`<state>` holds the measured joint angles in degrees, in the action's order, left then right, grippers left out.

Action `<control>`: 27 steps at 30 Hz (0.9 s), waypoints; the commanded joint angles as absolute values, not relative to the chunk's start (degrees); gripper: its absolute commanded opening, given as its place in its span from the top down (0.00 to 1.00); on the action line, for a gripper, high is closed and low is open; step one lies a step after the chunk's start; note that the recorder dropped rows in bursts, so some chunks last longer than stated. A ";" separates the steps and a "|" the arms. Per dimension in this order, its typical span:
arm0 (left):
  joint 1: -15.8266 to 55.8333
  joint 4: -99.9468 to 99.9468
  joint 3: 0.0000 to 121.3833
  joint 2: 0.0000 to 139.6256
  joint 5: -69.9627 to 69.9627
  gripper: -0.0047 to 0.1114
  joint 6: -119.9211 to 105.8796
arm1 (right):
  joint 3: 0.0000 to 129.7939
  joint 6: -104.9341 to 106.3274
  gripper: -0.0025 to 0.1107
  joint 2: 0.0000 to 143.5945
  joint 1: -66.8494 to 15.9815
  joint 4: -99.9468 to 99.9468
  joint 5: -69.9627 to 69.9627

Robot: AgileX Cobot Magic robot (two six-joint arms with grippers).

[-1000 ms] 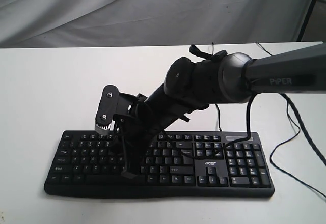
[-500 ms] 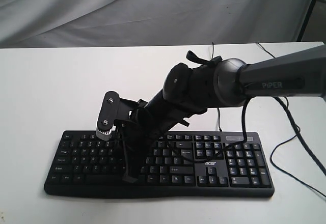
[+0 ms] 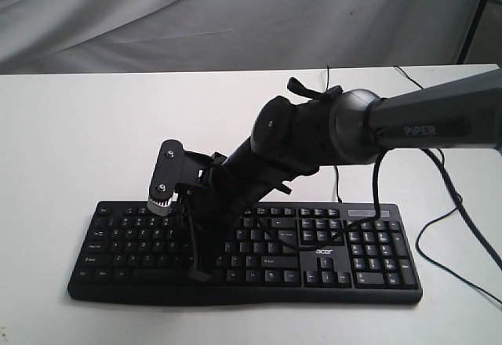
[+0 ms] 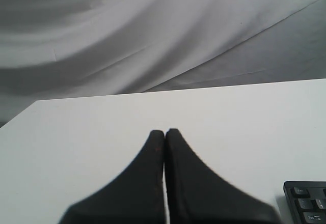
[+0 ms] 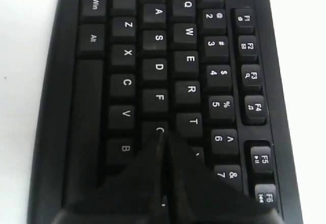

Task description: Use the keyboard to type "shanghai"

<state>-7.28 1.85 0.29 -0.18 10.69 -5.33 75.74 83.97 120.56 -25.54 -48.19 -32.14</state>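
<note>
Keyboard (image 3: 329,259) lay on white surface (image 3: 78,141) | right tool (image 5: 164,138) pinched closed, empty, tips at G key (image 5: 159,130) | left tool (image 4: 164,132) closed, empty, above surface

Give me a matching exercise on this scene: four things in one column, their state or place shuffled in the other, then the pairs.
1. right gripper
2. left gripper
3. keyboard
4. acer logo

A. shut, over bare white table
B. white, above the arrow keys
C. shut, tips down at the letter keys
D. black, flat on the table

Pairs: 1-C, 2-A, 3-D, 4-B.
</note>
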 commanded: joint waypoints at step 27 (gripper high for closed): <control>-7.07 1.82 0.00 0.00 10.33 0.95 -5.18 | 75.80 84.60 0.98 119.13 -25.30 -48.48 -32.48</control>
<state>-7.28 1.85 0.29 -0.18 10.69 -5.33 75.74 84.44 119.70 -25.54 -48.65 -32.14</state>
